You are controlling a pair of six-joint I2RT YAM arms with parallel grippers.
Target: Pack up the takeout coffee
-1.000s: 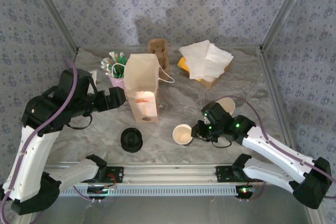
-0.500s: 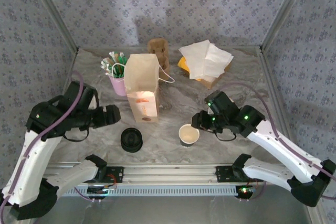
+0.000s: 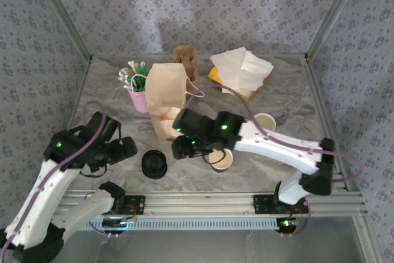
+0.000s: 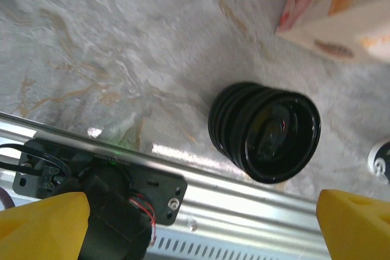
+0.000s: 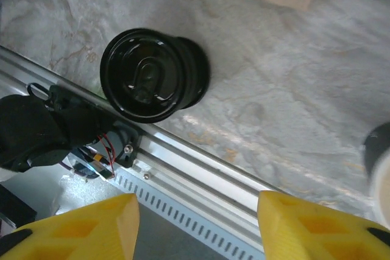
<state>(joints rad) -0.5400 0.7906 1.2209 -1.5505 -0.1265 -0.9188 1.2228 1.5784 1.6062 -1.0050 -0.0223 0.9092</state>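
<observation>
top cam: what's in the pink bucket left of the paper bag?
White and green sticks or packets poke out of the pink bucket; too small to tell which. Anything lower is hidden by its wall.

Lid stack (image 3: 154, 164): sits between my claws, with my left claw (image 3: 128, 148) at its 10 o'clock and my right claw (image 3: 178, 150) at 2.
Paper bag (image 3: 166, 112): walls off 12 o'clock.
Paper cup (image 3: 223, 161): blocks 3 o'clock.
Free room: bare table (image 3: 184, 177) at 5 o'clock.
</observation>
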